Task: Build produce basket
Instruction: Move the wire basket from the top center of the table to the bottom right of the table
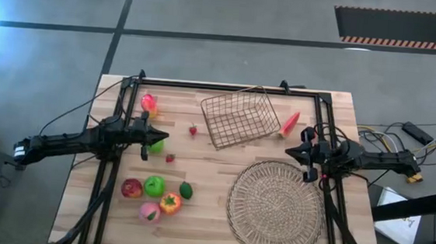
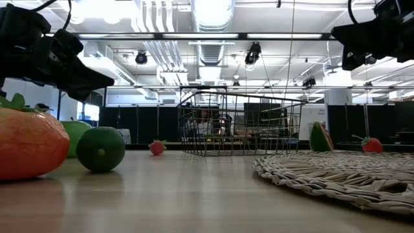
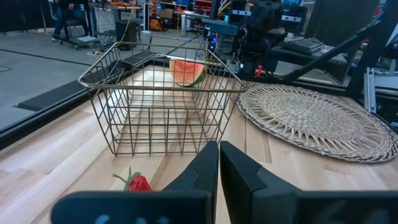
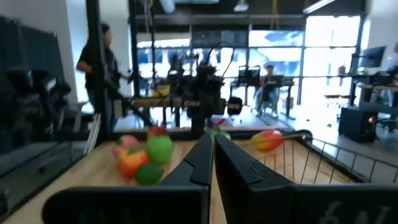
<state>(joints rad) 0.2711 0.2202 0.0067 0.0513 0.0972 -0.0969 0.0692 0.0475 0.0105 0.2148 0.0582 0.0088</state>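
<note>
- Produce cluster, near the tabletop's front-left corner: pink fruit (image 1: 148, 212) and orange fruit (image 1: 169, 204) nearest the front edge; behind them a red apple (image 1: 132, 188), a green apple (image 1: 154, 186) and a small dark-green lime (image 1: 186, 190). All lie on the bare wood, none in a container.
- Round woven straw mat (image 1: 276, 209), front-right part of the tabletop, flat, nothing on it.
- Small red berry (image 1: 170, 158), mid-tabletop, left of centre, loose on the wood.
- Left gripper (image 1: 145, 141), over the left side of the tabletop, fingers (image 3: 205, 168) closed together and holding nothing; a green piece (image 1: 157, 144) lies just beside it.
- Right gripper (image 1: 307, 155), over the right side, above the mat's far rim, fingers (image 4: 202, 163) closed together, empty.
- Strawberry (image 1: 193, 130), between the left gripper and the basket, on the wood.
- Wire basket (image 1: 240, 117), copper-coloured open grid, toward the far edge at centre, set askew; empty inside.
- Watermelon slice (image 1: 289, 124), just right of the basket, outside it.
- Pink-and-yellow fruit (image 1: 149, 102), far-left part of the tabletop, outside the basket.
</note>
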